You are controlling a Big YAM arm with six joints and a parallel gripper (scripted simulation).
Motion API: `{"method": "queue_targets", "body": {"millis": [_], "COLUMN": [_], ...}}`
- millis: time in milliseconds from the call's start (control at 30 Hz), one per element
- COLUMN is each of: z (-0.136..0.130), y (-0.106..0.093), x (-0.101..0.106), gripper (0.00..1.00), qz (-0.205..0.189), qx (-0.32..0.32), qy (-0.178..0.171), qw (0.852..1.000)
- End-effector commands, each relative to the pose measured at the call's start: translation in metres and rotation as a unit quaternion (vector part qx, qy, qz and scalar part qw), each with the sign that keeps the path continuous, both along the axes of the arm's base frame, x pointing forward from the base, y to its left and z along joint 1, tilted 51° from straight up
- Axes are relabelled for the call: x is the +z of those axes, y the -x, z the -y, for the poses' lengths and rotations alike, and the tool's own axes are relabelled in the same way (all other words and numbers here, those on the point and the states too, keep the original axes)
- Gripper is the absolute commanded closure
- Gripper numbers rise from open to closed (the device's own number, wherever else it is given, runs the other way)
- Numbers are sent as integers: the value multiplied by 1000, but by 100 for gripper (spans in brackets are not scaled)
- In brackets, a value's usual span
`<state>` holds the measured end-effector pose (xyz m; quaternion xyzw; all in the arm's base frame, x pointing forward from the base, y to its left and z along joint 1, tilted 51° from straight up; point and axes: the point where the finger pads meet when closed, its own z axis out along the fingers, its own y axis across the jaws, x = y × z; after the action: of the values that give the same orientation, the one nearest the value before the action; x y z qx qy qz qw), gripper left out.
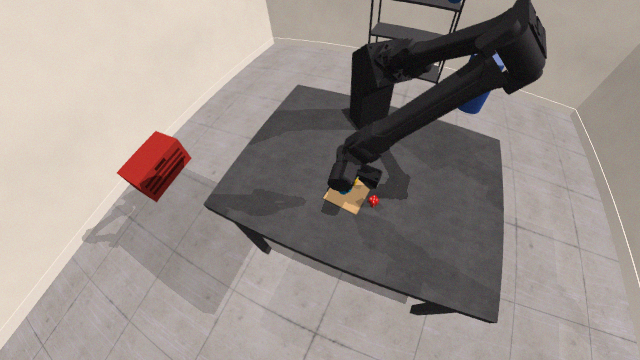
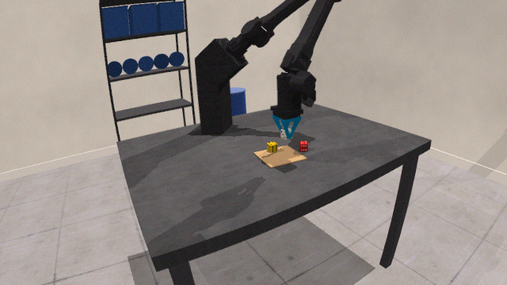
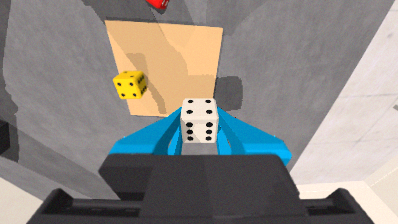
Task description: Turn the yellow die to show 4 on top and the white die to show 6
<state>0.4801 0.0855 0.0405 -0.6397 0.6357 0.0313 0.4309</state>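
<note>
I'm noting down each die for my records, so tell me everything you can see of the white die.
The white die is a small off-white cube with black pips, its edges looking slightly rounded and its material like plastic. The wrist view shows two faces, a four and a six. It is held between the blue fingers of the gripper's jaws, raised above the table. Its other faces cannot be read.

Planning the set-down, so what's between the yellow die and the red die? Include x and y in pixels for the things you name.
Between the yellow die (image 2: 272, 147) (image 3: 129, 85) and the red die (image 2: 303, 146) (image 3: 159, 3), just mat (image 2: 282, 159) (image 3: 192, 55) and tabletop, exterior view.
</note>
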Motion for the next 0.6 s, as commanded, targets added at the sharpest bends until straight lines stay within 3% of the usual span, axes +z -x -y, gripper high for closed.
{"method": "queue_targets", "body": {"millis": [0,567], "z": [-16,-50], "y": [-9,-37], "x": [-11,-47], "gripper": [75,75], "qz": [-2,-3], "qx": [3,3], "qy": [-6,-6], "qw": [1000,1000]}}
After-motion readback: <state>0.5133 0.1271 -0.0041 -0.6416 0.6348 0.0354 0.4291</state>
